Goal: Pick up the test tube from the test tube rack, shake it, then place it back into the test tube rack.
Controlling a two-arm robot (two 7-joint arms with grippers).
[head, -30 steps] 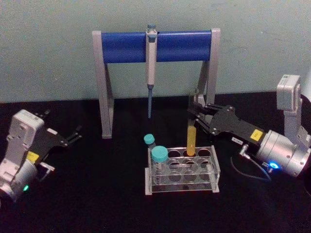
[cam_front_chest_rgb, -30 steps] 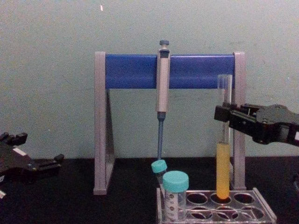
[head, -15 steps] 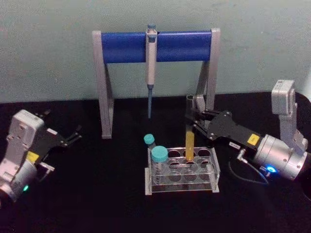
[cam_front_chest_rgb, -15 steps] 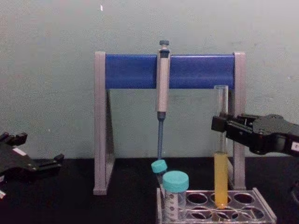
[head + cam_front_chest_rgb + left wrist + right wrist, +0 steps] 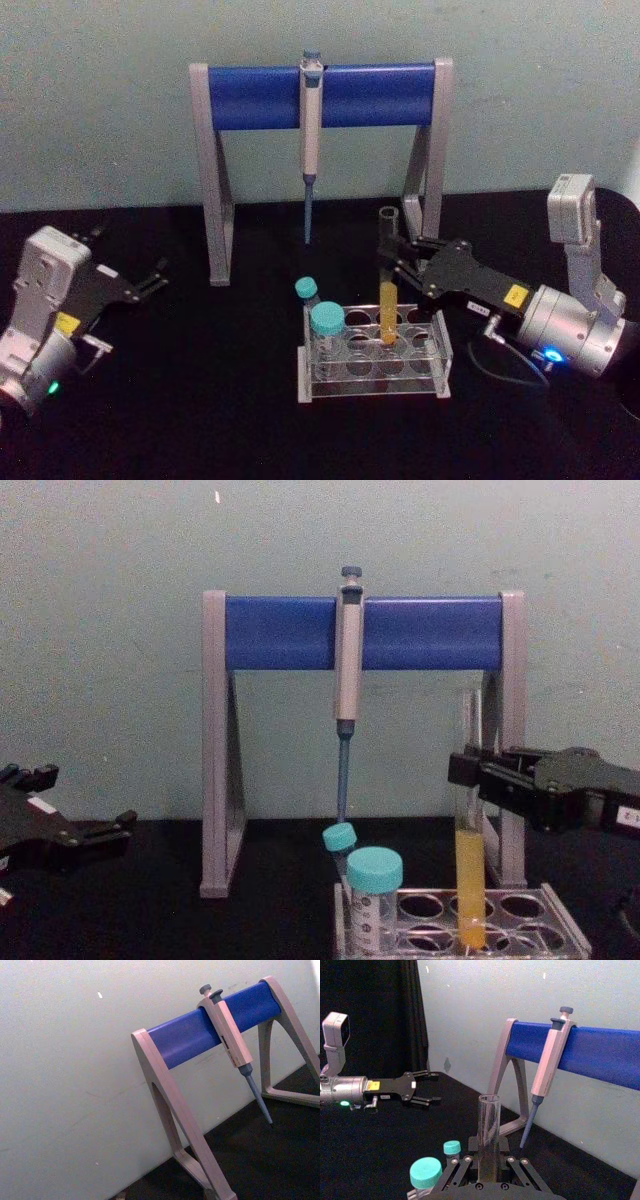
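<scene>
My right pincer (image 5: 388, 262): clamped on the upright test tube (image 5: 387, 305), whose yellow end sits in a hole of the rack (image 5: 375, 382). My left pincer (image 5: 128, 250): spread apart, parked at the left side of the bench (image 5: 230, 400).

no text, number or brand can be read anywhere in the scene. a small yellow sticker (image 5: 516, 295) sits on the body of the right gripper (image 5: 388, 262), on the right side. a second yellow sticker (image 5: 66, 322) sits on the left gripper (image 5: 130, 250), at the left edge. any print on either one is too small to make out.
</scene>
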